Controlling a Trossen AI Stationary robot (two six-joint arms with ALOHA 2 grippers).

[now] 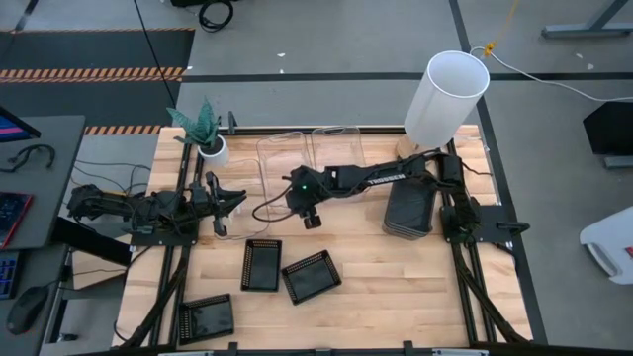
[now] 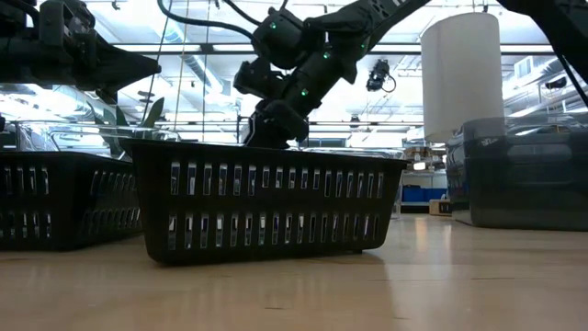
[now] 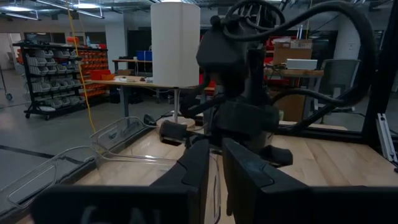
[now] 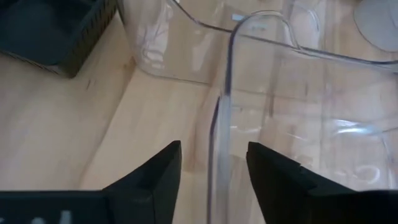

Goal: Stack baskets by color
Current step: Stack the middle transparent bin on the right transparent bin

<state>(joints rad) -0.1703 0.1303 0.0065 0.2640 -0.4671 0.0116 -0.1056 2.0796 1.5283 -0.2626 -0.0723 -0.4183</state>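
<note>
the right gripper (image 1: 305, 213) reaches in from the table's right edge to the middle of the table (image 1: 396, 277), and the right wrist view shows why: its two fingers (image 4: 155, 180) stand spread apart on either side of the thin wall of a clear basket (image 4: 292, 106), one inside and one outside, not yet pressed on it. that straddle looks like the set-up for pinching the rim so the basket can be lifted onto one of the other two clear baskets (image 1: 336, 146), one just beside it along the far edge and one by the left gripper.

the left gripper (image 1: 233, 201) is held high near the left edge, pointing toward the middle, over the leftmost clear basket; its fingers (image 3: 198, 168) are nearly pressed together with only a slim gap and nothing between them, so it seems to be waiting.

the grey baskets (image 1: 408, 210) already sit as one pile near the right edge, below the white lamp shade (image 1: 447, 94) at the far right corner. the three black baskets are still scattered toward the near edge: one (image 1: 261, 264) at the middle, one (image 1: 311, 276) tilted just beside it, one (image 1: 207, 317) near the near left corner. a small potted plant (image 1: 206, 133) stands at the far left corner, clear of the work.

judging by this, grey is done, clear is in hand, black is left.
</note>
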